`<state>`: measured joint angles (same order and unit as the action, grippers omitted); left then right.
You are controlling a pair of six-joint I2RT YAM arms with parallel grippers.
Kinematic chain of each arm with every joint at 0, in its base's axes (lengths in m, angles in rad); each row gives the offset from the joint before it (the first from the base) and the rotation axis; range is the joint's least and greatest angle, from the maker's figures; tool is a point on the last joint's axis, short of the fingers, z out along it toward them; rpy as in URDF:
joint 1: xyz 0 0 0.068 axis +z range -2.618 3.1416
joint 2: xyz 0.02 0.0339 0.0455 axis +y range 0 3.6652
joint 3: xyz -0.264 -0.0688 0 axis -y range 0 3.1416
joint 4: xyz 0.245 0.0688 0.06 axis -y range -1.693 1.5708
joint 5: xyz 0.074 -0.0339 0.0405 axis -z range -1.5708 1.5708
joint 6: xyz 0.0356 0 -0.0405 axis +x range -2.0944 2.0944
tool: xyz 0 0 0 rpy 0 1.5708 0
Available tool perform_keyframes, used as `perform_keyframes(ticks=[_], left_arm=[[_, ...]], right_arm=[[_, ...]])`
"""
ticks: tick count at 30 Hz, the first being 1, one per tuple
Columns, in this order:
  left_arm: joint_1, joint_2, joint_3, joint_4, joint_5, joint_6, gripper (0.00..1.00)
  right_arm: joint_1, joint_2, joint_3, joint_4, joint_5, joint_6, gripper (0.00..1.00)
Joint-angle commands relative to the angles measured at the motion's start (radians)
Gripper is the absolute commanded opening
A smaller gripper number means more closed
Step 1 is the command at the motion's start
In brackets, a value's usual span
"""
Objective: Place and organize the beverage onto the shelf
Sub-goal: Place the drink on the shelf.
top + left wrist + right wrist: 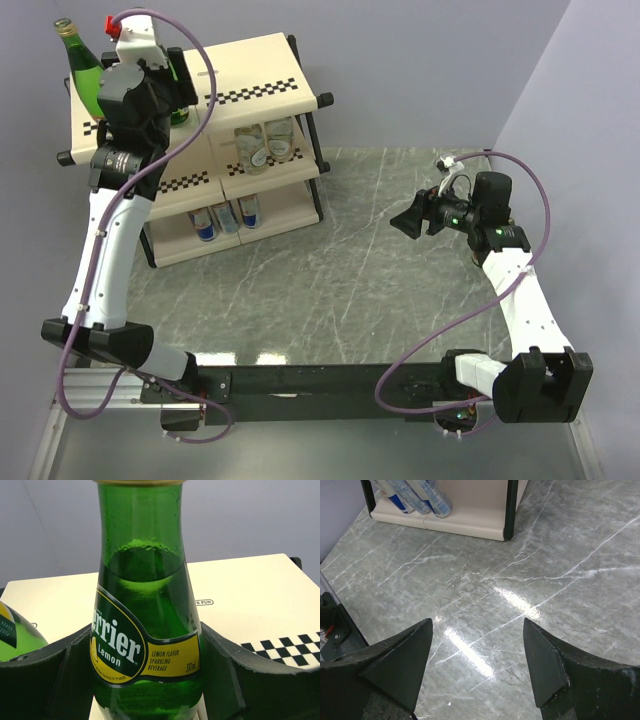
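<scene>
- Left gripper (146, 650) is at the top tier of the shelf (262, 58), pinching a green bottle (142, 580) — a finger lies against each side, at label height.
- The bottle is upright over the cream top panel, with the checkered strip to its right.
- Second green bottle (76, 62) stands on the same tier, at the far left.
- Clear bottles (265, 145) are on the middle tier; cans (228, 215) on the bottom tier.
- Right gripper (477, 665) is spread wide, holding nothing, above the desk (555, 560) — well apart from the shelf.
</scene>
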<state>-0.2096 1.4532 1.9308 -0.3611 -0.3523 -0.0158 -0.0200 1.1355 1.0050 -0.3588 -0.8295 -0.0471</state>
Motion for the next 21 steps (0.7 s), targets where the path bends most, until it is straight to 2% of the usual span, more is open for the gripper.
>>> perform_keyframes(ticks=[1, 11, 21], left_arm=[[0.029, -0.019, 0.070, 0.168, 0.067, -0.041, 0.00], [0.099, -0.028, 0.008, 0.189, 0.119, -0.065, 0.00], [0.121, -0.050, -0.052, 0.208, 0.185, -0.059, 0.02]], right_arm=[[-0.003, 0.007, -0.008, 0.020, -0.020, -0.014, 0.79], [-0.003, 0.015, -0.011, 0.021, -0.019, -0.014, 0.79], [-0.003, 0.020, -0.012, 0.021, -0.017, -0.014, 0.79]])
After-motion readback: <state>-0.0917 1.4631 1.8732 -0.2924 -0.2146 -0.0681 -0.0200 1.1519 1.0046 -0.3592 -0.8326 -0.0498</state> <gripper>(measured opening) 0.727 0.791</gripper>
